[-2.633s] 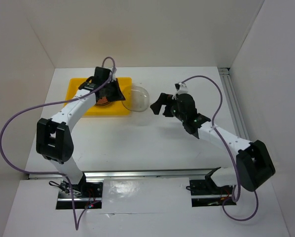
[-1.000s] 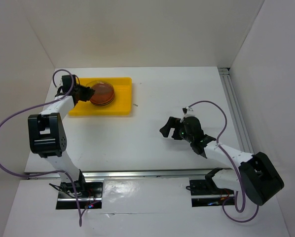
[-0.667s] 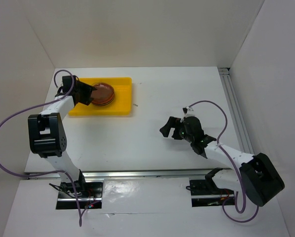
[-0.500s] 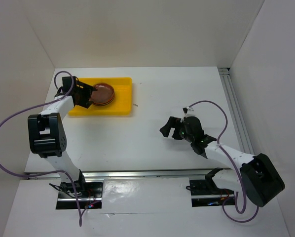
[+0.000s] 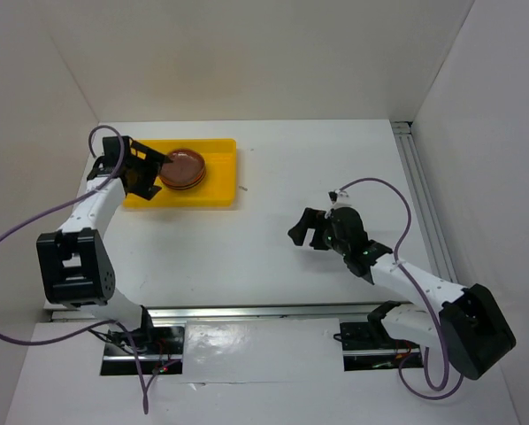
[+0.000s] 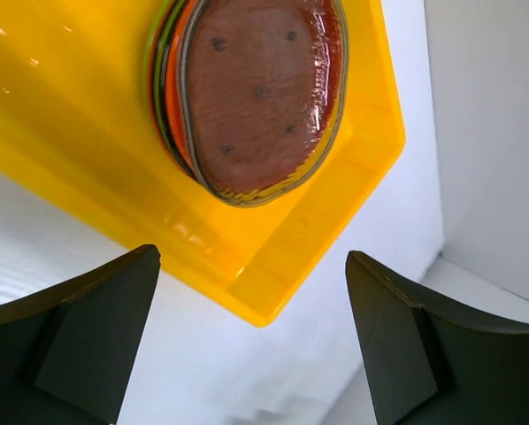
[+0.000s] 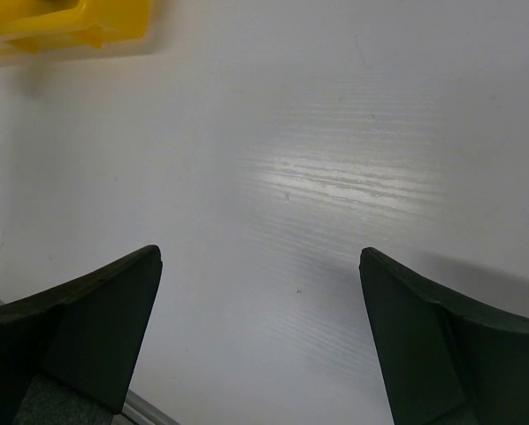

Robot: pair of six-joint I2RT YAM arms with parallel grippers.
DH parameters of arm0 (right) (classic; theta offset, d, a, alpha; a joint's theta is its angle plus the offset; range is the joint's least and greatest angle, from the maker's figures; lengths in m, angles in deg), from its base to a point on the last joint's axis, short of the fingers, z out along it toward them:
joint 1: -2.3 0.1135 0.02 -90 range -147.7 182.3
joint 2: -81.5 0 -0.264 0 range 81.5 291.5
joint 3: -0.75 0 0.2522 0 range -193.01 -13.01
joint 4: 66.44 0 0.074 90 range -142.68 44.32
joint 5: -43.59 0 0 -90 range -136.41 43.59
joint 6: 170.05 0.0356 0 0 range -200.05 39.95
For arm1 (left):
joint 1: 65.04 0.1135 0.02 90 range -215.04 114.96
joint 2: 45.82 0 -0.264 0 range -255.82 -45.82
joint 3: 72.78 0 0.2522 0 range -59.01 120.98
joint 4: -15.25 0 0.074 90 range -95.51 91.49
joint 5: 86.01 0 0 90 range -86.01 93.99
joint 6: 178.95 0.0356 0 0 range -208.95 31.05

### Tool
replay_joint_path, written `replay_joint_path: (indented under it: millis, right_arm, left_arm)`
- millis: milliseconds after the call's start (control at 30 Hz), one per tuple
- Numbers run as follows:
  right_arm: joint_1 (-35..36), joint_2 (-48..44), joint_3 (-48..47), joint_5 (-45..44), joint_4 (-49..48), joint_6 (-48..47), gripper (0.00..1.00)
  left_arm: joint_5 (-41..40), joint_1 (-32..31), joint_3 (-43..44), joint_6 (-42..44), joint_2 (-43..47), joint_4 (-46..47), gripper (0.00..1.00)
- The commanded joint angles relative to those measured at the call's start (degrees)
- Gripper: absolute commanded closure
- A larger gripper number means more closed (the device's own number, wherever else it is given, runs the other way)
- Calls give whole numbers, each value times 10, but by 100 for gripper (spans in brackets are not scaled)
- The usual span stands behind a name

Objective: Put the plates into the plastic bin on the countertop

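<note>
White walls are closing in the matte countertop (image 5: 273,168), where the yellow bin (image 5: 220,199) is sitting at the far left. Inside it the plates (image 5: 183,167) are lying in one stack: a see-through speckled one on top, with orange and green rims (clearest from the left wrist) peeking out beneath. At the bin's left end the left claw (image 5: 157,173) is hovering, jaws spread wide and holding nothing. Well apart, the right claw (image 5: 298,228) is hanging over bare counter, likewise gaping and empty.
</note>
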Motion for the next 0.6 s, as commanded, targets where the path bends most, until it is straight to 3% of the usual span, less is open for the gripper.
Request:
replay_joint_path:
  millis: [0, 267, 433, 567]
  right_arm:
    - [14, -40, -58, -43, 63, -37, 0]
    - [42, -86, -233, -149, 286, -100, 0]
    - [62, -115, -305, -186, 373, -114, 0]
    - [62, -154, -306, -201, 398, -108, 0]
  left_arm:
    - [-59, -30, -1, 50, 75, -67, 0]
    - [-90, -179, -81, 212, 339, -146, 0]
    - [-98, -195, -115, 262, 469, -222, 0]
    - [-72, -195, -149, 286, 542, -239, 0]
